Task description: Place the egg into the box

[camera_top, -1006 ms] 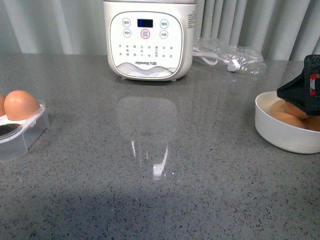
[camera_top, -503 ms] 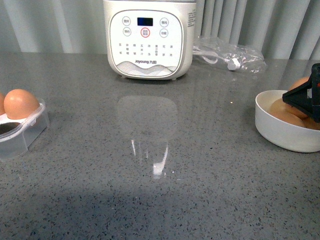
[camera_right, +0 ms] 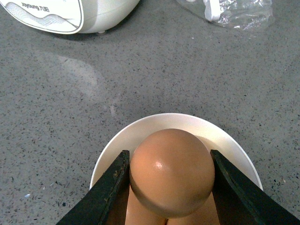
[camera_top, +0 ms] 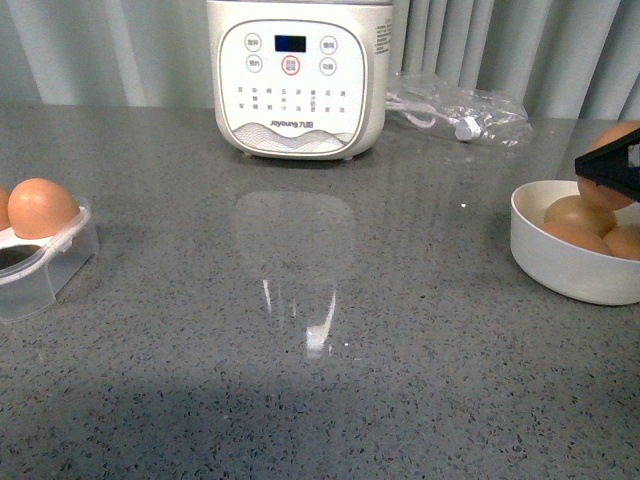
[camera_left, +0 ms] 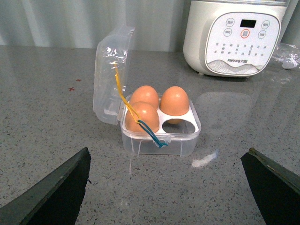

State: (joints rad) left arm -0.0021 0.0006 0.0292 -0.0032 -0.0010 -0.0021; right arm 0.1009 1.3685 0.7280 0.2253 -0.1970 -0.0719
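My right gripper (camera_right: 171,178) is shut on the egg (camera_right: 172,171), an orange-brown egg held just above the round white bowl (camera_right: 140,133). In the front view the gripper (camera_top: 612,168) and the egg (camera_top: 612,137) show at the far right edge, above the bowl (camera_top: 565,262). The box (camera_left: 161,136) is a clear plastic case with its lid (camera_left: 110,77) standing open; three brown eggs sit in its cups and one front cup is free. It shows at the left edge in the front view (camera_top: 45,265). My left gripper (camera_left: 171,187) is open and empty, a little short of the box.
A white cooker (camera_top: 297,75) stands at the back middle. A clear plastic bag with a cable (camera_top: 460,112) lies behind the bowl. More brown eggs (camera_top: 580,215) lie in the bowl. The grey speckled counter (camera_top: 320,380) stretches between box and bowl.
My right gripper has risen out of the bowl with the egg in it. The left arm and the box have not moved.
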